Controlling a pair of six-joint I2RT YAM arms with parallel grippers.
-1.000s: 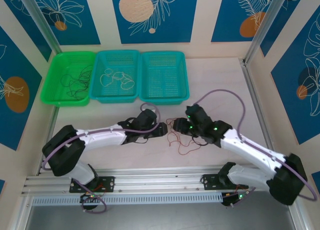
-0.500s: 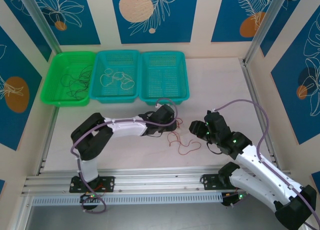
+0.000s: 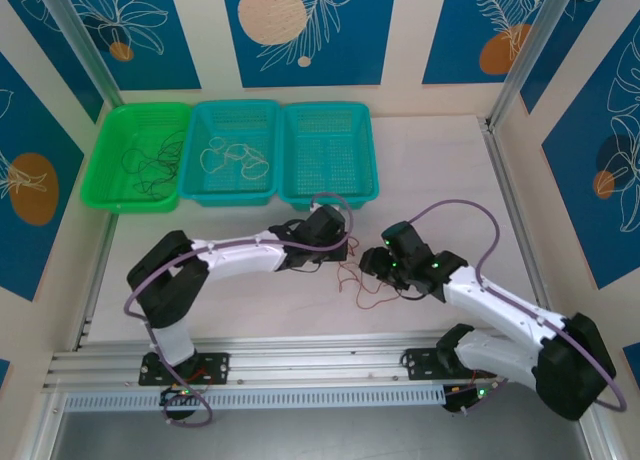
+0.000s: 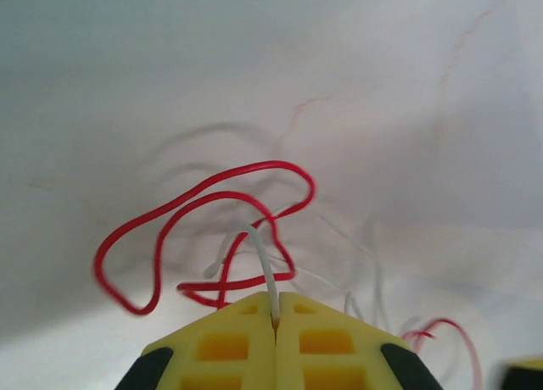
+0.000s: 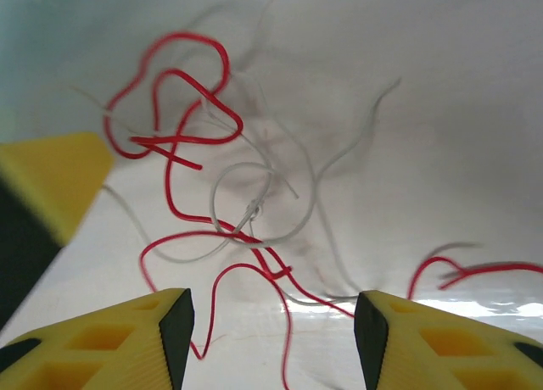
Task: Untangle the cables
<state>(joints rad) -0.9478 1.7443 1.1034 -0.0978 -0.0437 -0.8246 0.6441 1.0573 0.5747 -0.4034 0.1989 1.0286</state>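
Left claw: shut tight, the yellow pads pressed together in the left wrist view. A whitish wire is pinched in the seam and curves up out of it.
Right claw: held open with its fingers well apart. Nothing is gripped.
Cables: a loose tangle is spread on the table between the two claws and on their near side. Red loops are seen just beyond the left claw's tip.
Change: half a second ago the right claw was drawn off to the right. It is now brought back beside the tangle, close to the left claw, which is little moved.
Surface: a pale tabletop, glossy in the wrist views.
Baskets: three are lined up beyond the claws. The green basket has dark wires in it and the middle teal basket has cream ones. The right teal basket lies just beyond the left claw.
Room: cream walls are set with blue leaf-patterned panels.
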